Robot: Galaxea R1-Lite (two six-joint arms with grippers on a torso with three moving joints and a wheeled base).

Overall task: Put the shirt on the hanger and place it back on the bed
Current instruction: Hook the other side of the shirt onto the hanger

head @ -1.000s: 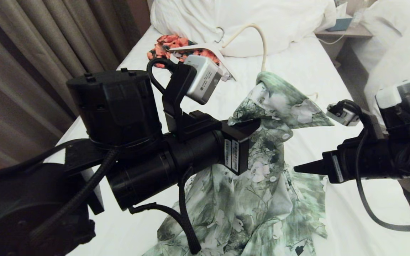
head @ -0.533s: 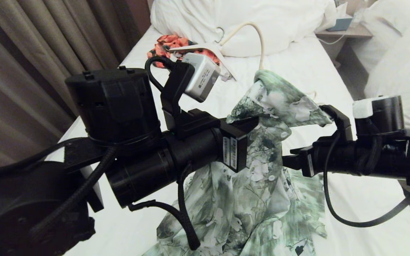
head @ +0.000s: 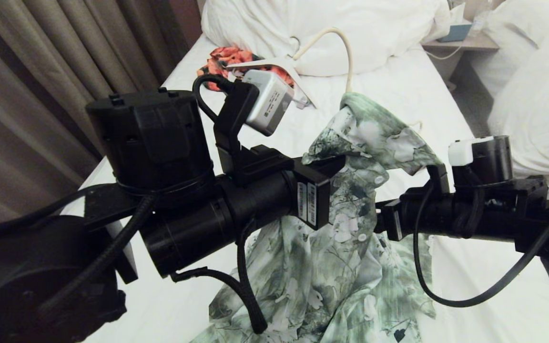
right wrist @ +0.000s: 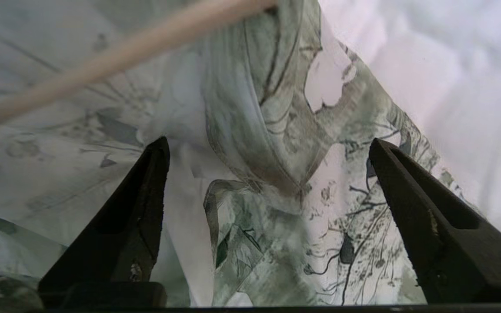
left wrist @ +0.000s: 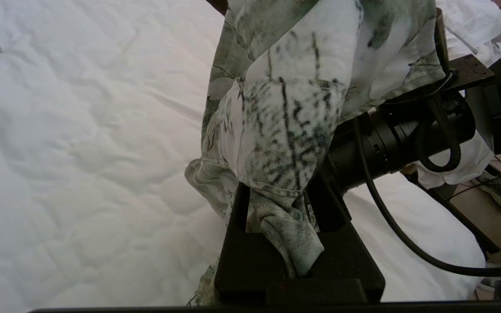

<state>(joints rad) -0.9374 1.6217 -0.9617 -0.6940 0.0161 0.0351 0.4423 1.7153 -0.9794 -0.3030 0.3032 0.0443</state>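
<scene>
Partly hung: green-and-white floral shirt (head: 350,200) draped over thin cream wire hanger (head: 346,57), pinched by left hand (left wrist: 285,243); right hand (right wrist: 268,174) wide open, empty; laying on white-sheeted bed (head: 417,90) left.

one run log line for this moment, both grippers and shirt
left gripper: shut on shirt, lifted off bed | right gripper: open, at shirt fabric | hanger: hook above shirt top

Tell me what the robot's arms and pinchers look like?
Both arms are chunky black tubes with black cables looping off them. The left arm carries a silver-grey camera box and white barcode stickers. The right gripper has two black, pointed, wedge-shaped fingers.
</scene>
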